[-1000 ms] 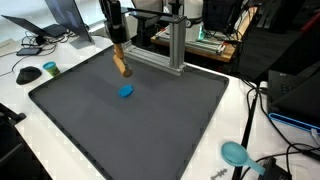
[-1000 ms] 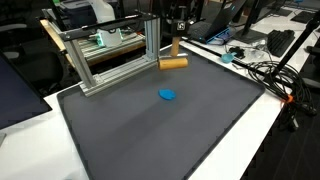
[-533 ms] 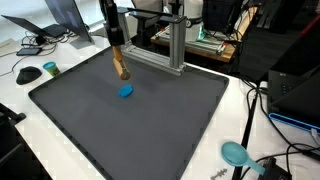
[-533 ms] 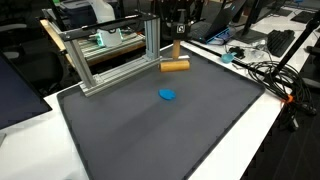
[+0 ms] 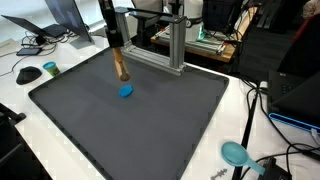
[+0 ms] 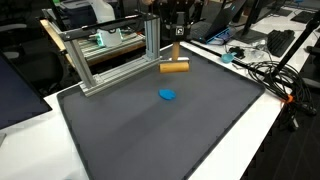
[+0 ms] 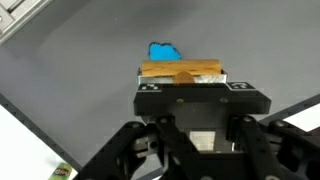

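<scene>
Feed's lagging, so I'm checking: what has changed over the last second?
The gripper, shut on the wooden roller, has drifted slightly down in an exterior view. The blue piece and the dark mat are where they were.

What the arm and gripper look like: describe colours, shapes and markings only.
The gripper is matt black: a broad, boxy crossbar with a small white square mark near each end, and jointed black linkages behind it. A pale patch sits at the centre of its body. In one exterior view the arm shows as a slim dark column; no loose cables are discernible on it.
</scene>
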Motion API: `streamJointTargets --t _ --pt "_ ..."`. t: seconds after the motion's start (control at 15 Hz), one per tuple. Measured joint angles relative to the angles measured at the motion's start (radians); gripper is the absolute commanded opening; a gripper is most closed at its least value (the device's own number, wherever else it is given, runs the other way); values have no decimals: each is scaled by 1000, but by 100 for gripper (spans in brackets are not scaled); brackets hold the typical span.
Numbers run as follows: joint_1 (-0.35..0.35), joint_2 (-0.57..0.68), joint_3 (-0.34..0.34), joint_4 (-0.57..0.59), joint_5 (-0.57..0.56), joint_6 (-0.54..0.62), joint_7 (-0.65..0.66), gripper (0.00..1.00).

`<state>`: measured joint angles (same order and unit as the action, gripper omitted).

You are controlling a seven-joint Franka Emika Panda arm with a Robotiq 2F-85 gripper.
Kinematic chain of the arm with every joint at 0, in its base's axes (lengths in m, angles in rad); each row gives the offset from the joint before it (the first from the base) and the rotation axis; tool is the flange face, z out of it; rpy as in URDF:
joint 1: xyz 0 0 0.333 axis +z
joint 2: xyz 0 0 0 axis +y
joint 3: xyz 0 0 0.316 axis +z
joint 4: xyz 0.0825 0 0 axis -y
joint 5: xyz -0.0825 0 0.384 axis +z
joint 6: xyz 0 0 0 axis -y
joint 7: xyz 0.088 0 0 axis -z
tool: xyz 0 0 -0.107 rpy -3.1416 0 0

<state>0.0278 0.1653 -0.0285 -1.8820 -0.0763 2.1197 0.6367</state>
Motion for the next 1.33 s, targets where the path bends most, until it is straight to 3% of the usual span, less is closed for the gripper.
streamJointTargets --t 0.67,1.33 --pt "-11 42 -54 2 31 -7 328 22" --pt "-4 81 -53 2 60 8 675 22"
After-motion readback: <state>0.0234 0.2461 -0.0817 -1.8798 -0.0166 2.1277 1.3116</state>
